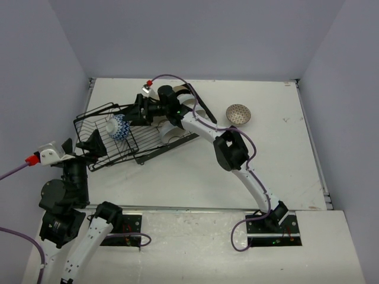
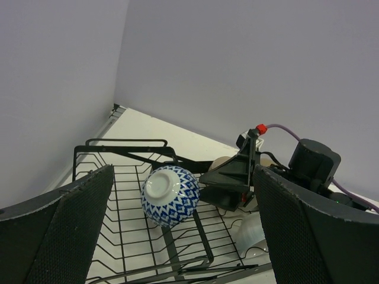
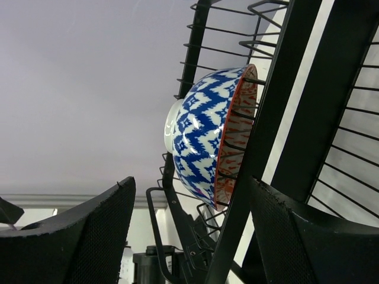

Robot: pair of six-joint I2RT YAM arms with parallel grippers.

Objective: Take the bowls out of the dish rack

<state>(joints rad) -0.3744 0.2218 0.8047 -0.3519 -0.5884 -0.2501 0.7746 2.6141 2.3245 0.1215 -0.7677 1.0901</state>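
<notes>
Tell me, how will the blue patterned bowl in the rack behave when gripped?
Probably rigid and breakable: the blue patterned bowl looks like glazed ceramic. Its glossy curved wall may slip. Standing on edge against the dish rack wires, it could roll or tip if nudged.

White table [image 1: 177, 183]; plain lavender walls [image 1: 195, 35] on three sides; even light.

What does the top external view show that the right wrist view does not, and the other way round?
Only the top view: a speckled bowl on the table, and the left gripper at a corner of the dish rack. Only the right wrist view: the red patterned inside of the blue-white bowl. Both: that bowl leaning on its edge in the rack.
</notes>
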